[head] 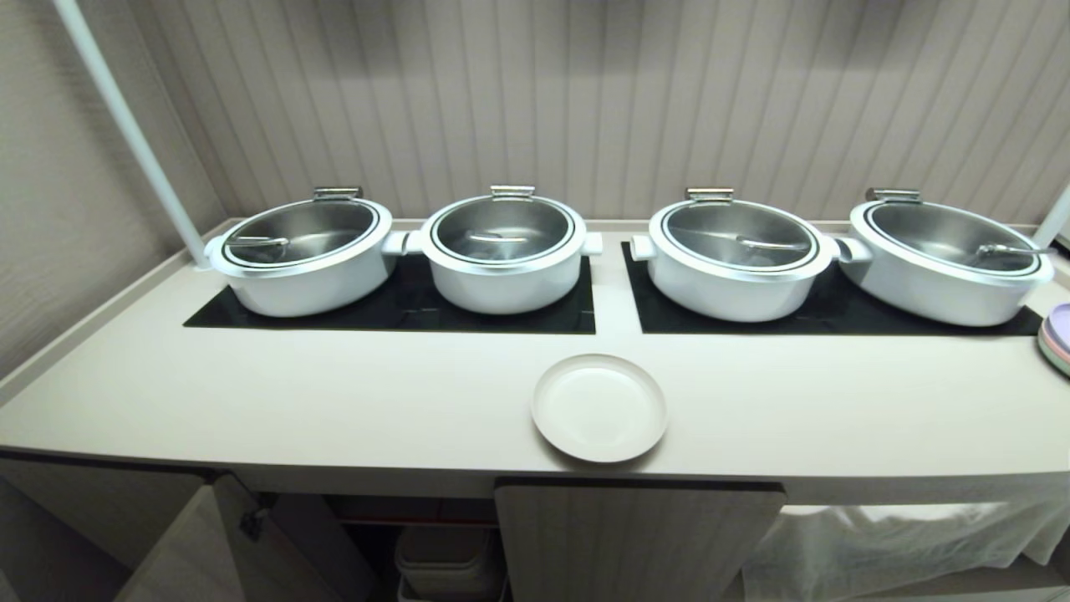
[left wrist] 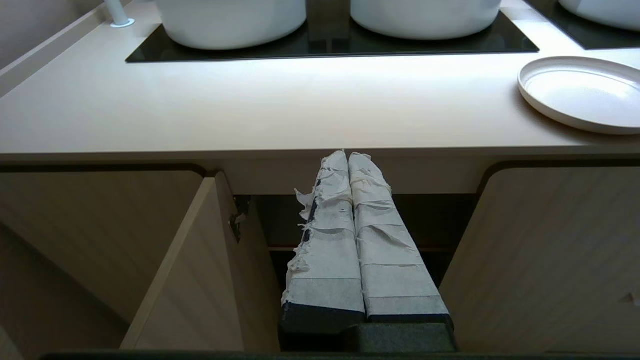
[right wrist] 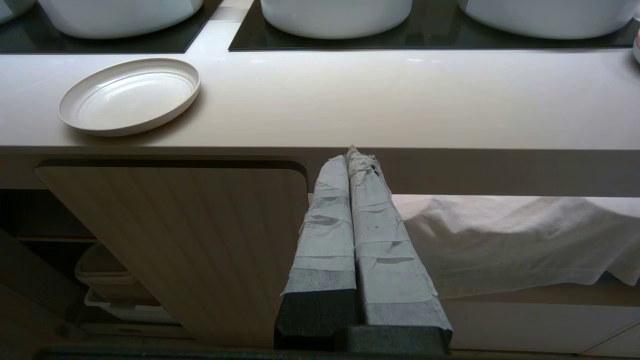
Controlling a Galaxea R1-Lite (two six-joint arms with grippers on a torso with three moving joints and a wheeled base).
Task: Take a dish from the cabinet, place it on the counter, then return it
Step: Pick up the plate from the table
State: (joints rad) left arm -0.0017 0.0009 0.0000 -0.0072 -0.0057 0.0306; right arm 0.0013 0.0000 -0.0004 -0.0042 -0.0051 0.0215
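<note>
Dish: the round off-white dish (head: 599, 408) lies flat on the counter (head: 334, 393), near the front edge, in front of the gap between the two black panels (head: 401, 305). Nothing touches it.
Cabinet: the cabinet (head: 635, 535) is under the counter. Its left door (left wrist: 200, 270) swings open and its right door is closed. It is dark inside, with pale tubs (head: 447, 556) low down.
Left gripper: the left gripper (left wrist: 347, 157) is in front of the open cabinet, just below the counter edge. Its two taped fingers (left wrist: 330, 240) are pressed together and hold nothing.
Right gripper: the right gripper (right wrist: 350, 155) is by the white cloth (right wrist: 505, 240). Its fingers are pressed together, with nothing between them.
Pots: four white pots (head: 501, 251) sit on the black panels.
Plates: colored plates (head: 1057, 339) are stacked at the far right.
</note>
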